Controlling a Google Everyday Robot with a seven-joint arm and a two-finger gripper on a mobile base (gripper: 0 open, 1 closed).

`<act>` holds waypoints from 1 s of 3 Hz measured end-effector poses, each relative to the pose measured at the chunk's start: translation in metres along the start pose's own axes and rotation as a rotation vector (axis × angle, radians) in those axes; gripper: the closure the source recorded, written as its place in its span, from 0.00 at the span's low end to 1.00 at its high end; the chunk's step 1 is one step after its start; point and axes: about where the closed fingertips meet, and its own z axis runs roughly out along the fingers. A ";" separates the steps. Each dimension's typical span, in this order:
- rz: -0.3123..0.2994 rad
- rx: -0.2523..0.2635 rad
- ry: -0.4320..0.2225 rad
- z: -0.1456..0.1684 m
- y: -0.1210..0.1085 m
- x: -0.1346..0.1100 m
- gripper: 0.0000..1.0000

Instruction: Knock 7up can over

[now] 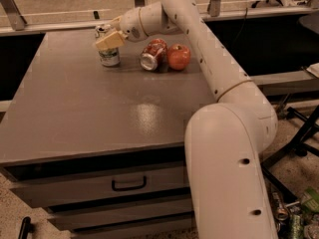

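The 7up can [109, 58] stands upright at the far left part of the grey table [75, 113], white and silver with a green band at its base. My gripper [110, 39] is at the can's upper half, right against it on its near right side, and it hides part of the can's top. The arm reaches in from the right, across the far edge of the table.
An orange-red soda can [153, 54] lies on its side just right of the 7up can, with a red apple [178, 57] touching it. The table has drawers with a handle [128, 184] at the front. A metal rail [60, 29] runs behind the table.
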 end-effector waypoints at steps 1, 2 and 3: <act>-0.030 -0.029 0.031 0.002 0.007 -0.005 0.63; -0.101 -0.087 0.110 0.012 0.021 -0.012 0.86; -0.219 -0.163 0.206 0.024 0.038 -0.023 1.00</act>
